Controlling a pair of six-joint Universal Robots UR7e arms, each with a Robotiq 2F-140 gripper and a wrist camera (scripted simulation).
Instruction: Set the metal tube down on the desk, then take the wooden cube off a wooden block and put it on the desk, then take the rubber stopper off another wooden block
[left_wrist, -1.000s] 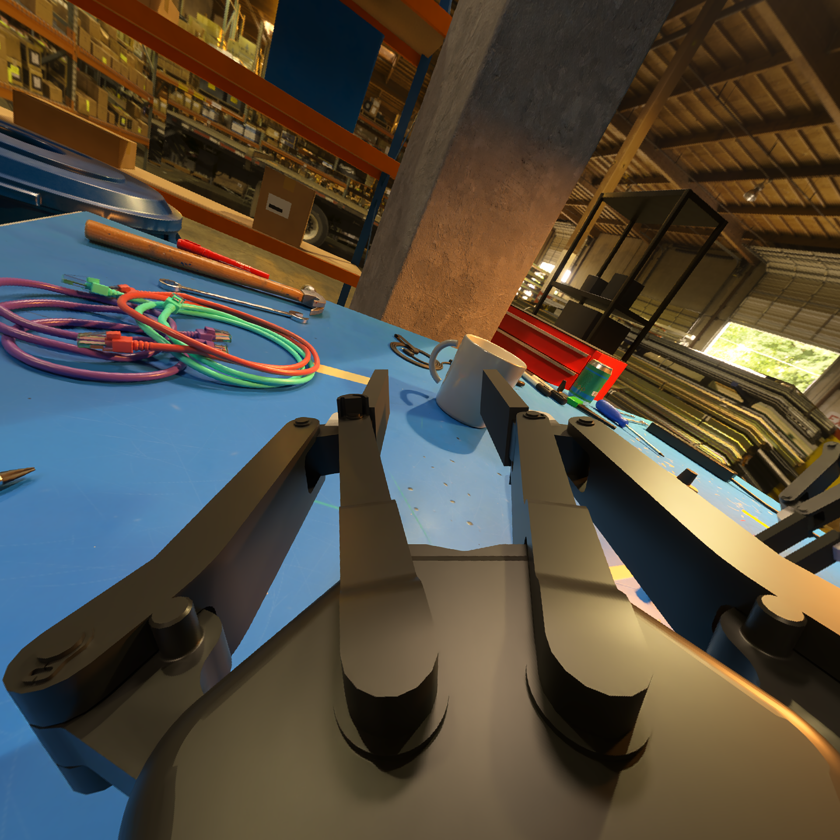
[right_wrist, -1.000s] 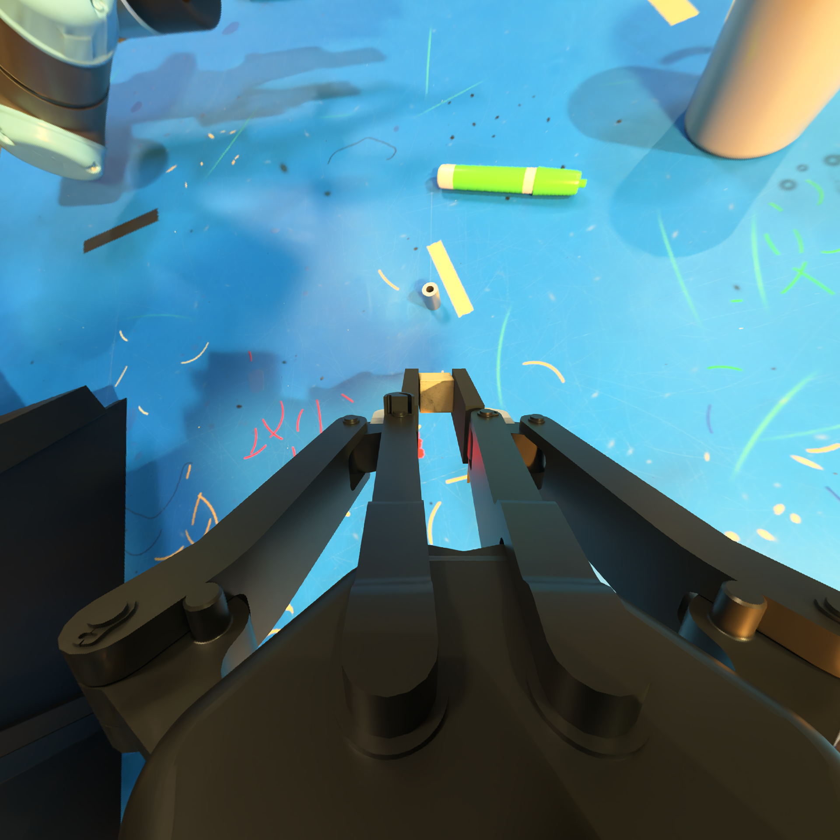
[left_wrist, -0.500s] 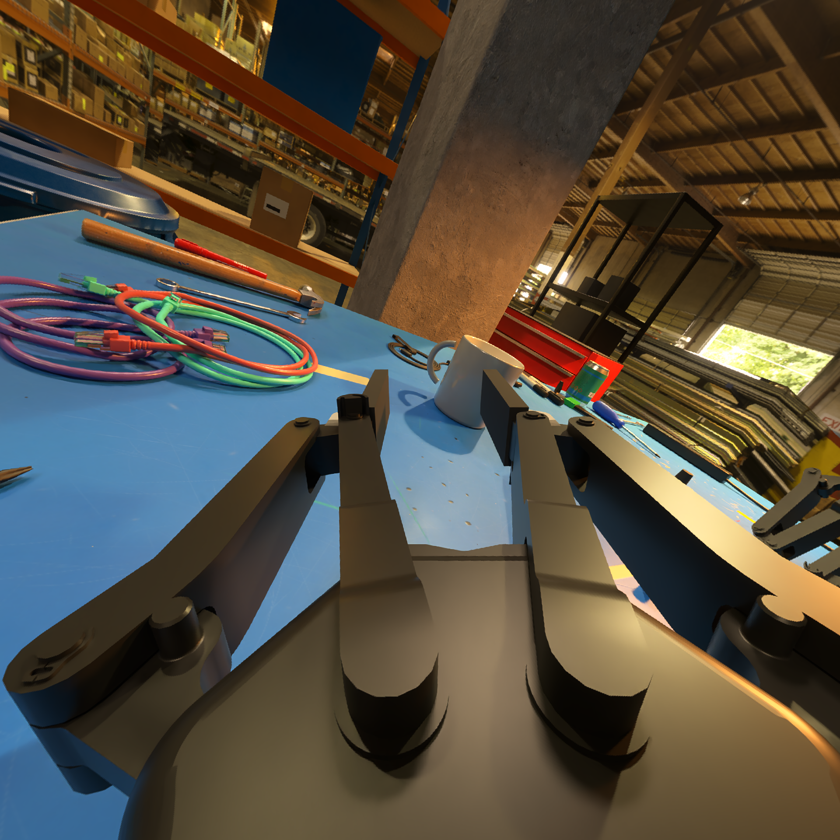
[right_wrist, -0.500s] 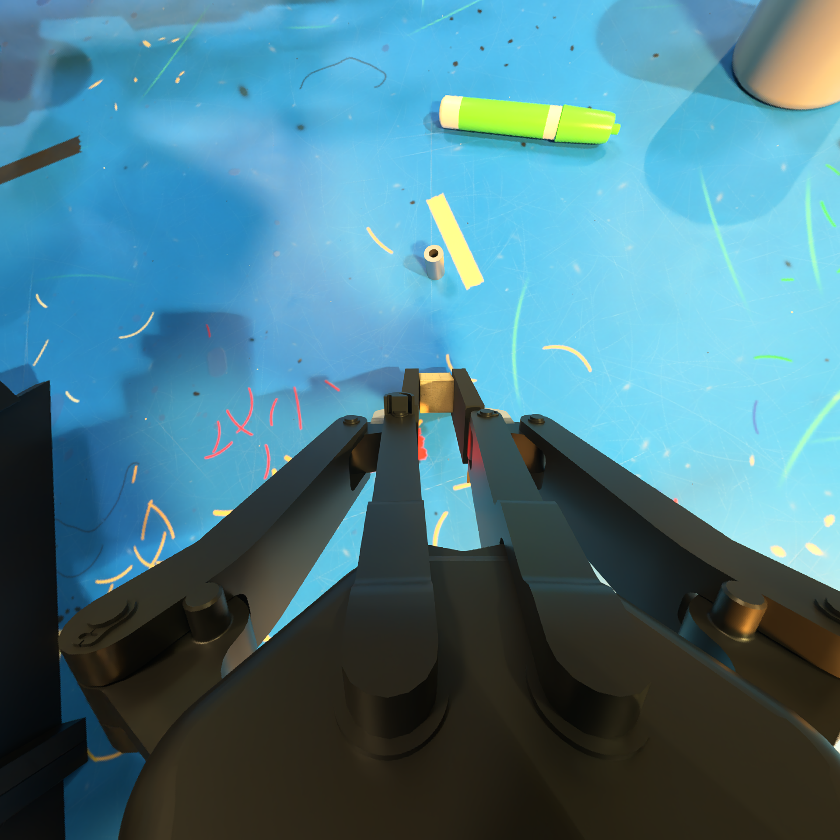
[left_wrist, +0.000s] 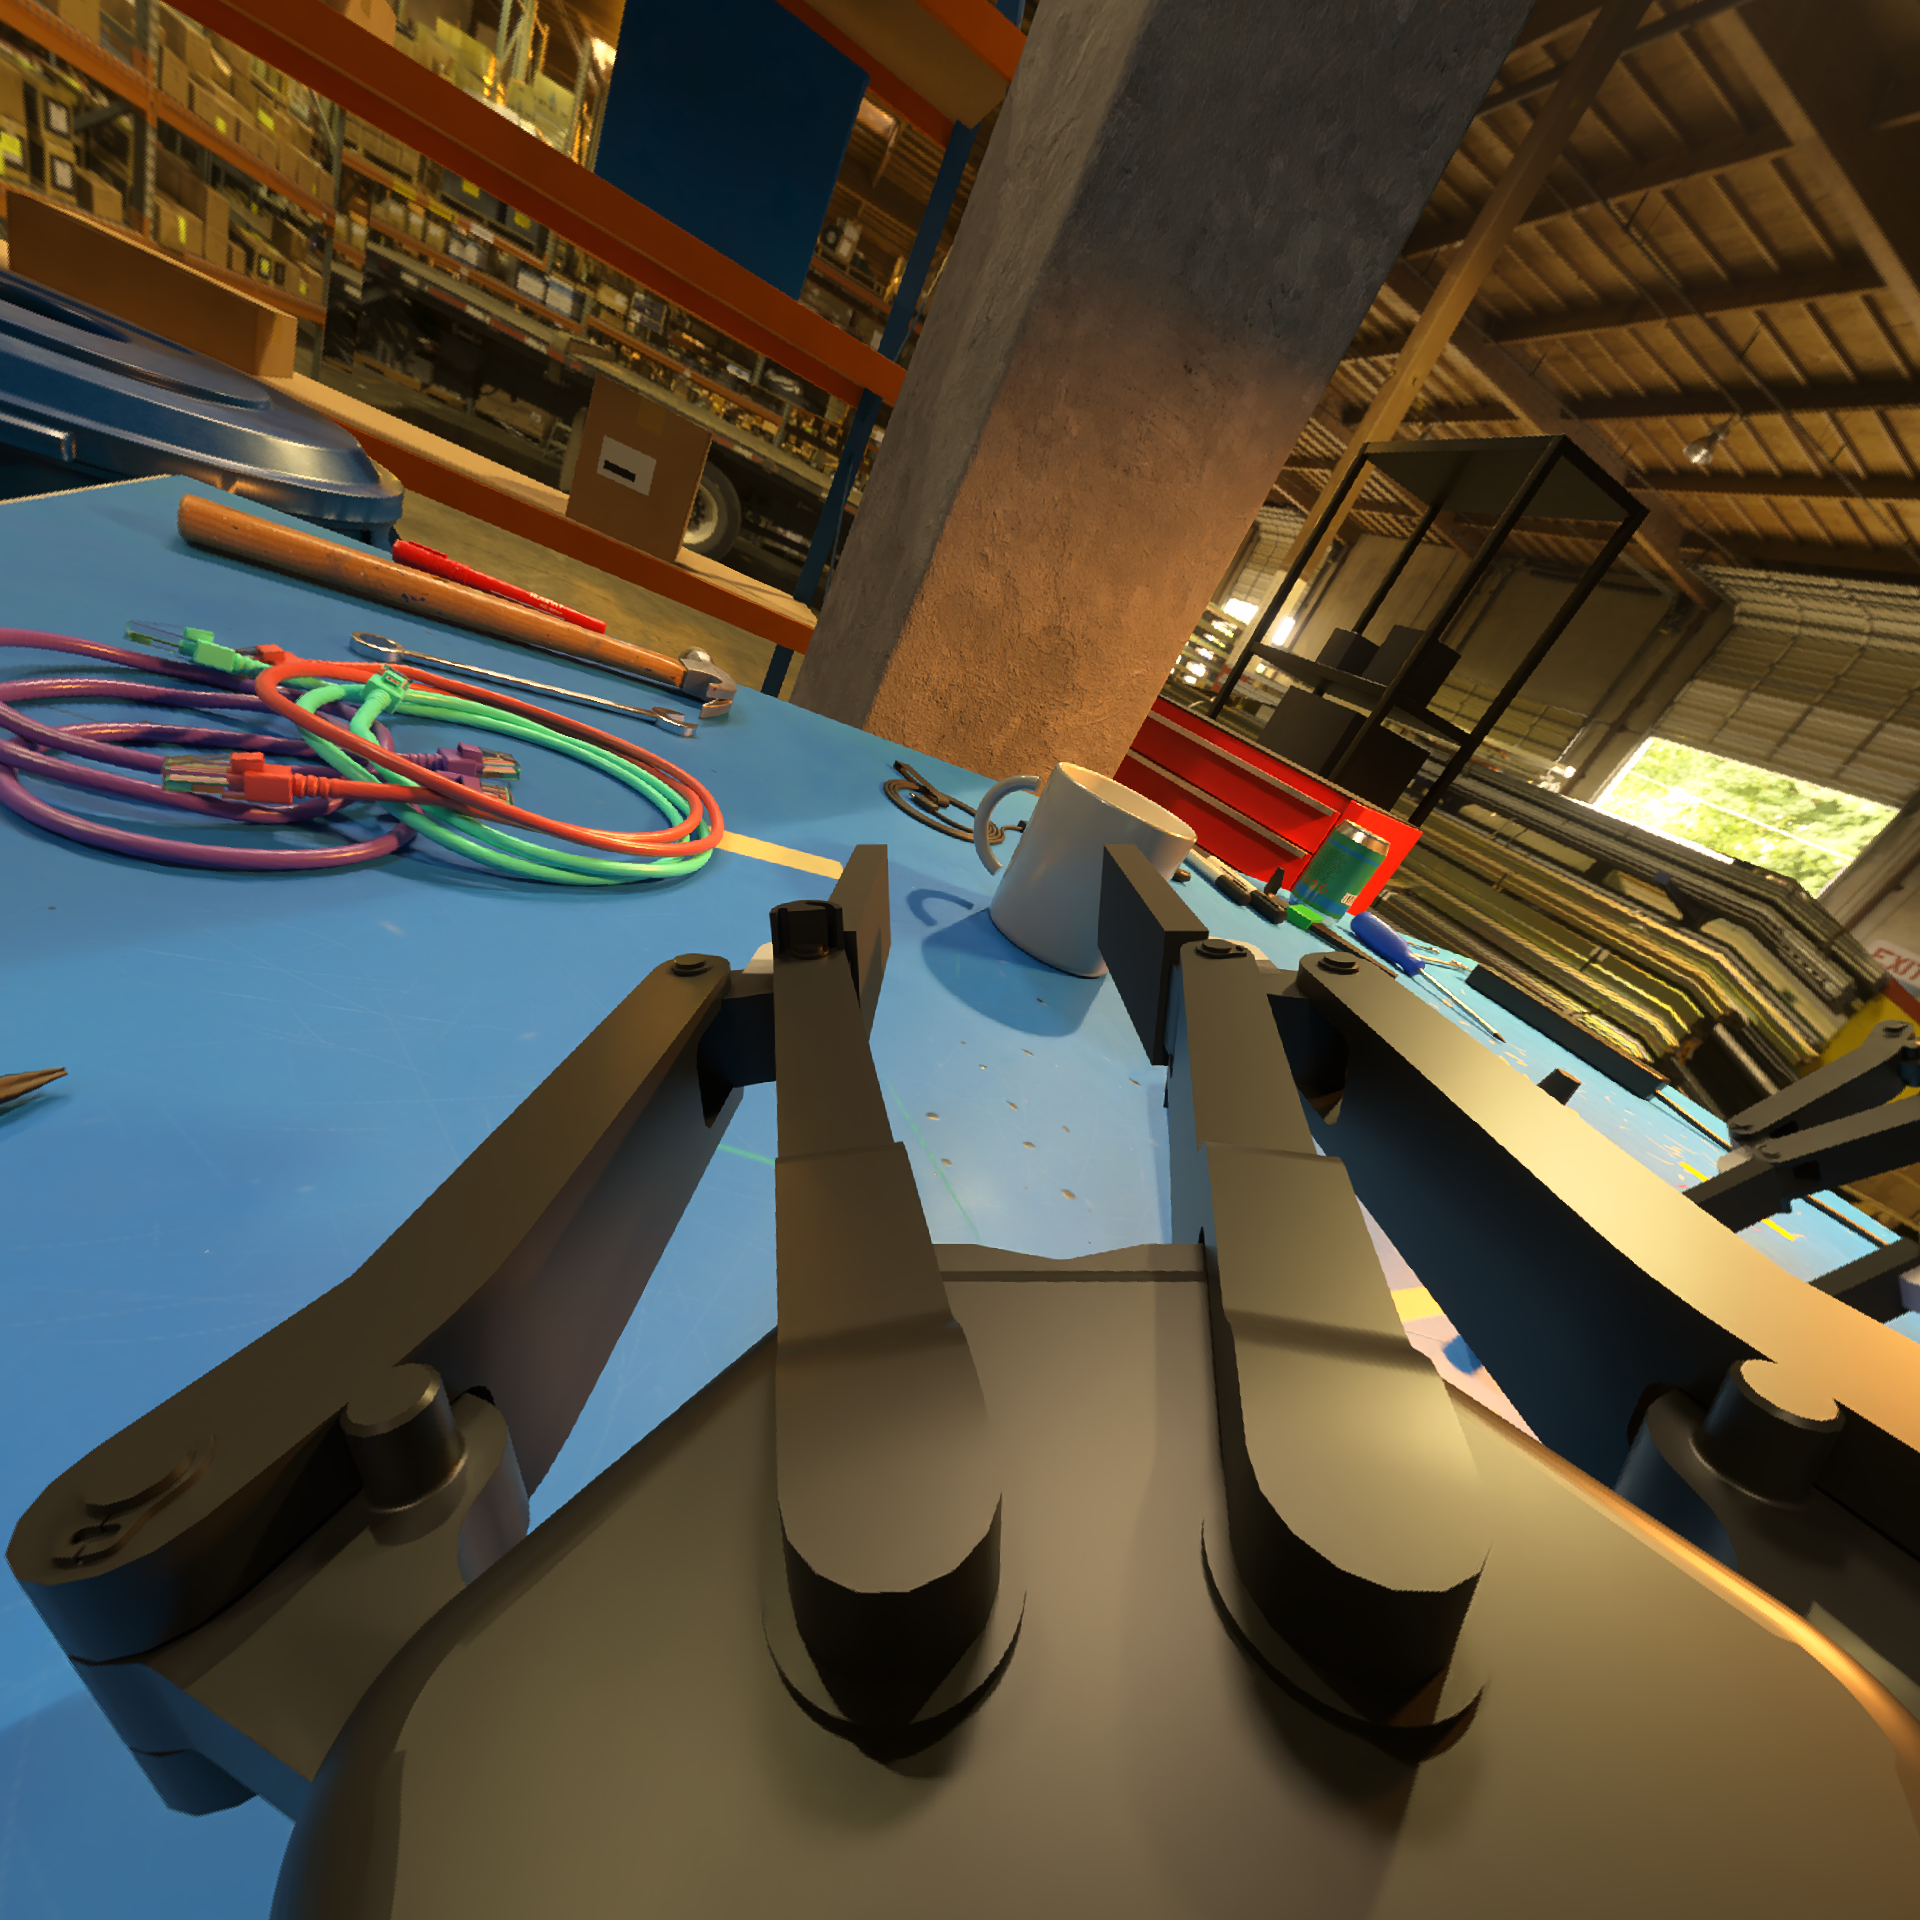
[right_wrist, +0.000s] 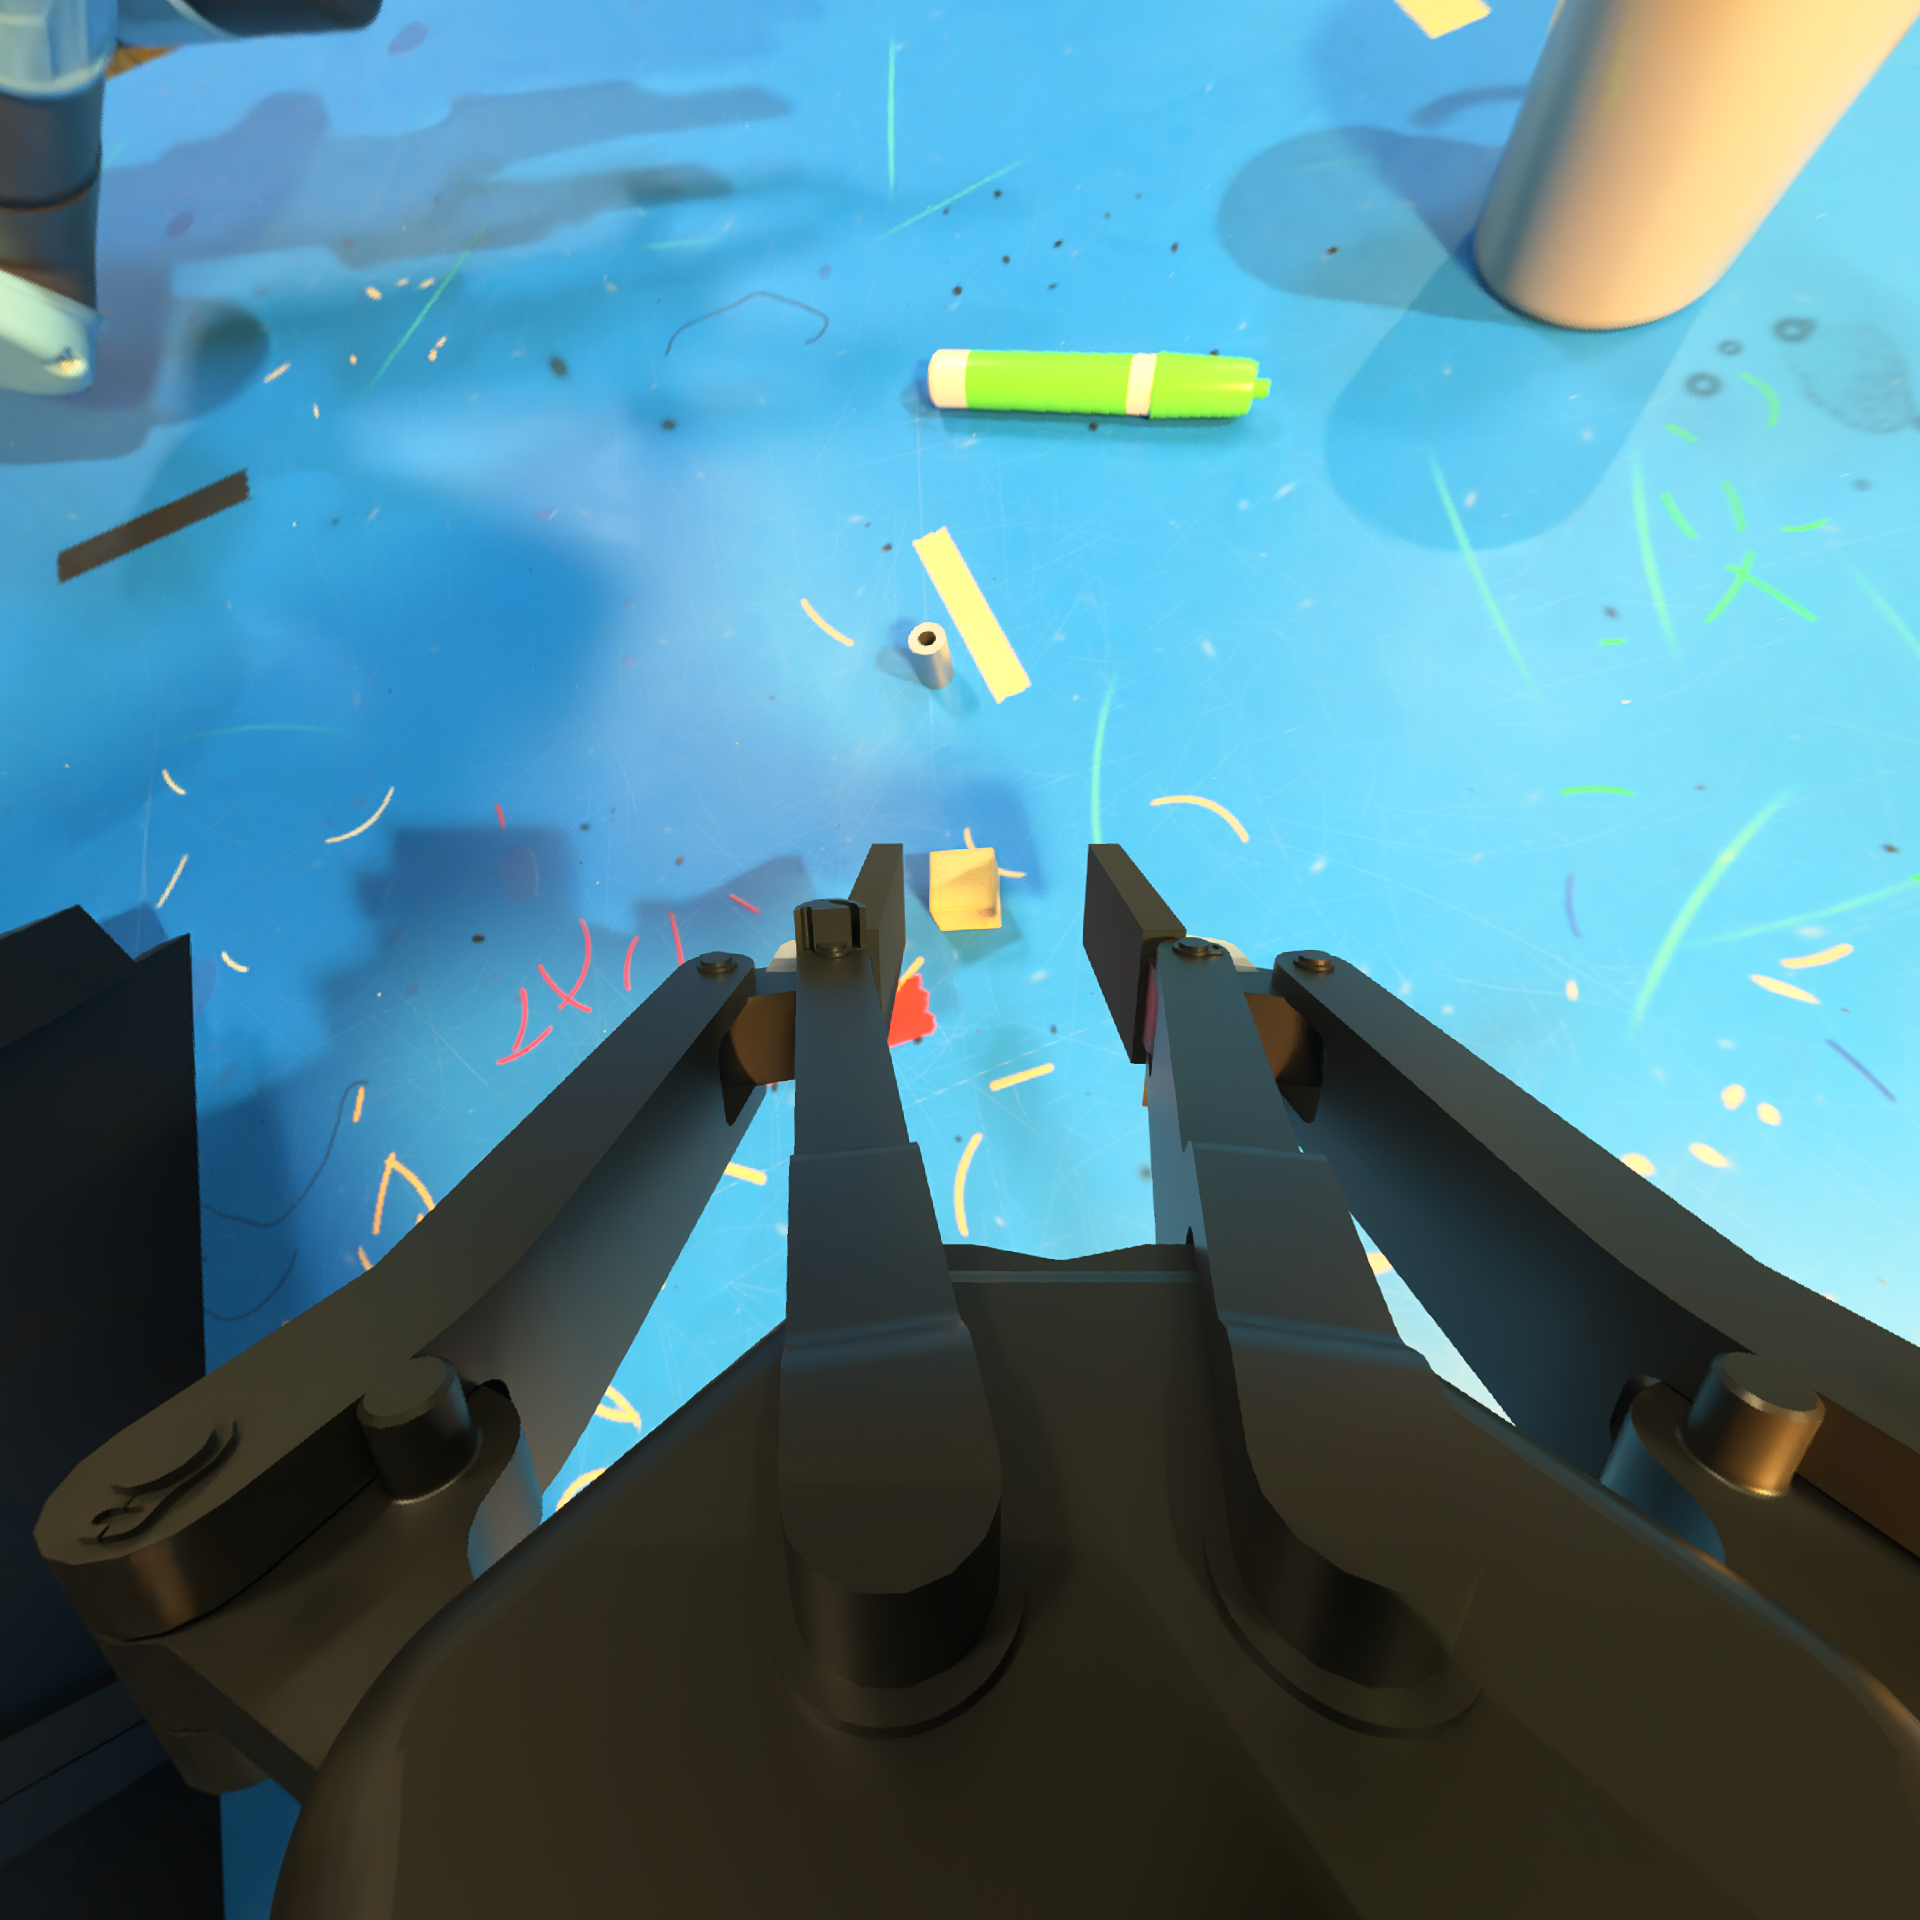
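Two of three steps look done: the right end effector (right_wrist: 992, 894) has been opened since 0.5 s ago, and the cube (right_wrist: 964, 885) now lies released on the worktop (right_wrist: 1351, 831), between the fingers. The tube (right_wrist: 928, 654) stands upright beyond it; the left end effector (left_wrist: 992, 914) is held apart, empty. The stopper is not seen.

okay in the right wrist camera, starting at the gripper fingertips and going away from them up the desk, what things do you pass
small pale wooden cube lying between the open fingertips of the right gripper → short grey metal tube beside a pale yellow strip → green and white marker lying on its side
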